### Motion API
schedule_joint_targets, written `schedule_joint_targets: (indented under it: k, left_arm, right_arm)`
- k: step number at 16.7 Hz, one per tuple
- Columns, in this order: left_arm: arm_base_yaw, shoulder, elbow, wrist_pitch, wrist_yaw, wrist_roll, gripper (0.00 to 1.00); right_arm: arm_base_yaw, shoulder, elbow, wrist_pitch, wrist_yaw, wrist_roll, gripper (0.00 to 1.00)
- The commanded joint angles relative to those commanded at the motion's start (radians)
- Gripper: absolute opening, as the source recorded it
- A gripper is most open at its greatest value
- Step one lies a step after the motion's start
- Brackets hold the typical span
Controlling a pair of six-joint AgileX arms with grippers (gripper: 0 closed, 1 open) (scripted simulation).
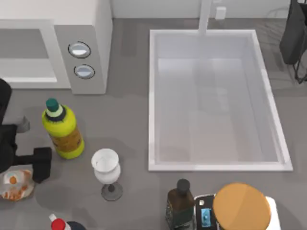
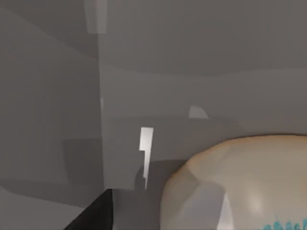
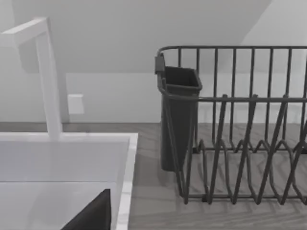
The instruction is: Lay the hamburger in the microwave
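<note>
The hamburger point(image 1: 14, 187), a small bun with orange and whitish patches, lies on the counter at the front left. My left gripper point(image 1: 21, 175) hangs right over it, open, with one black finger point(image 1: 42, 164) just right of the bun. In the left wrist view the pale bun point(image 2: 240, 182) looms close, and a gap separates it from the black finger point(image 2: 93, 215). The white and grey microwave point(image 1: 88, 28) with two round dials stands at the back left. My right arm point(image 1: 293, 36) is parked at the back right, its finger point(image 3: 91, 215) set wide to one side, open.
A yellow bottle point(image 1: 62, 129) and a wine glass point(image 1: 106, 170) stand right of the hamburger. The white sink point(image 1: 153, 96) takes up the middle right, beside a dark dish rack point(image 3: 240, 143). At the front are a dark bottle point(image 1: 180, 203), a large tan-orange disc point(image 1: 241, 206) and a red-capped bottle point(image 1: 58, 224).
</note>
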Motion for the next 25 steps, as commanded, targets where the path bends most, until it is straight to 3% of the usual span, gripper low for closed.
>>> schedule_joint_targets:
  k: [5,18,25]
  left_arm:
    - [0.000,0.017,-0.014,0.026,0.000,0.000,1.00]
    - [0.000,0.017,-0.014,0.026,0.000,0.000,0.02]
    - [0.000,0.017,-0.014,0.026,0.000,0.000,0.00]
  right_arm:
    - [0.000,0.000,0.000,0.000,0.000,0.000,1.00]
    - [0.000,0.000,0.000,0.000,0.000,0.000,1.00]
    - [0.000,0.000,0.000,0.000,0.000,0.000,1.00]
